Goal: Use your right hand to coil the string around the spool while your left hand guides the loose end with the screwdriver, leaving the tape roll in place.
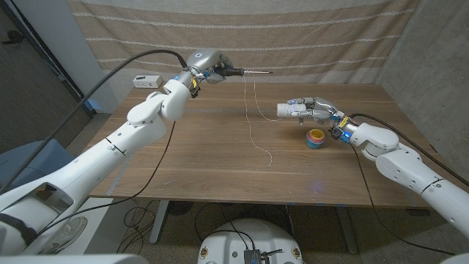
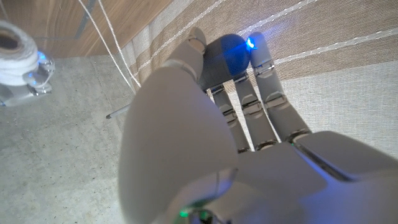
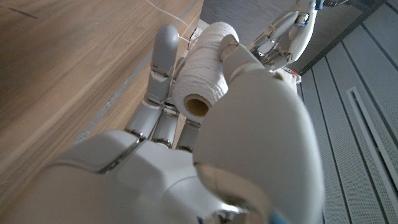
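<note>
My left hand (image 1: 207, 62) is raised over the table's far side and grips a screwdriver; its black handle (image 2: 224, 53) sits inside the fingers and the thin shaft (image 1: 253, 72) points toward my right. White string (image 1: 249, 125) hangs over the shaft, with one strand running to the spool and the loose end (image 1: 268, 157) trailing on the table. My right hand (image 1: 314, 110) holds the white spool (image 1: 288, 110) on its side above the table, wound thick with string (image 3: 202, 78). The striped tape roll (image 1: 316, 138) lies on the wood just in front of the right hand.
A small white box (image 1: 146, 81) sits at the table's far left corner. A striped curtain (image 1: 308, 29) hangs close behind the table. The table's right edge (image 1: 410, 139) runs near my right forearm. Bare wood (image 1: 205, 161) spreads across the near middle.
</note>
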